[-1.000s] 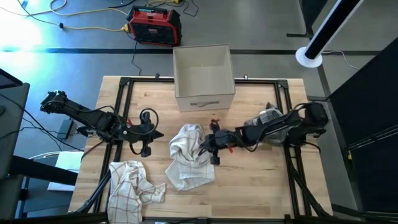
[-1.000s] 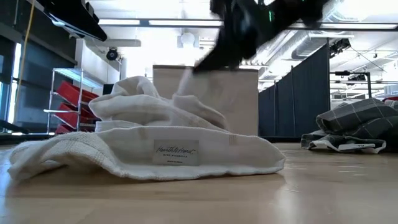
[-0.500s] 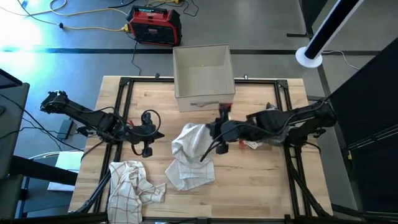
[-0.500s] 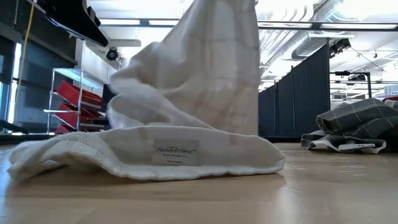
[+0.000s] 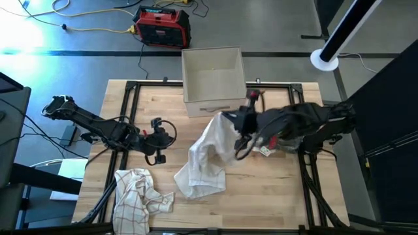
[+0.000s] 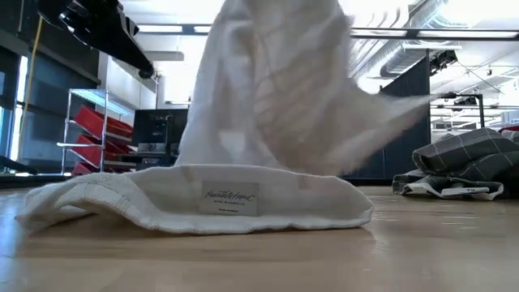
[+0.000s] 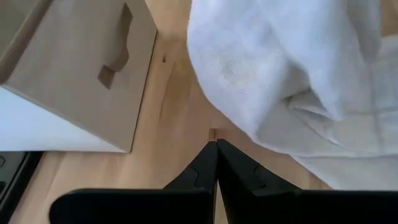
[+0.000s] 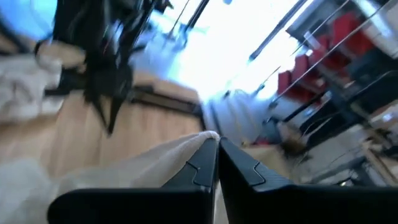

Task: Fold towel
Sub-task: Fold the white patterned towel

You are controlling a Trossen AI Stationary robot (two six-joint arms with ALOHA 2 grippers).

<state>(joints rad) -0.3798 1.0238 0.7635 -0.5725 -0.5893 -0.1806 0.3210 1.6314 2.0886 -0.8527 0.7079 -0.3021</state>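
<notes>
- Since half a second before, the right gripper point(image 5: 230, 125) had gone higher and back toward the cardboard box point(image 5: 213, 79), and it pulled more of the white towel point(image 5: 206, 158) up off the wooden table point(image 5: 274, 196).
- The right gripper's fingers were pinched tight on one edge of the towel, as the right wrist view showed at the tips point(image 8: 214, 138).
- From that gripper, the towel hung down and away toward the table's front edge. Its long way ran from the pinched edge down to the heap on the wood, where the label point(image 6: 229, 197) faced the low camera.
- The left gripper point(image 5: 154, 139) was off to the side of the towel, not touching it. Its fingers point(image 7: 215, 163) were closed together with nothing between them.
- The loose lower end of the towel lay nearer the left gripper than the right one, so the left arm looked like the one to take it.
- A checked cloth point(image 5: 136, 192) lay near the front corner on the left arm's side.
</notes>
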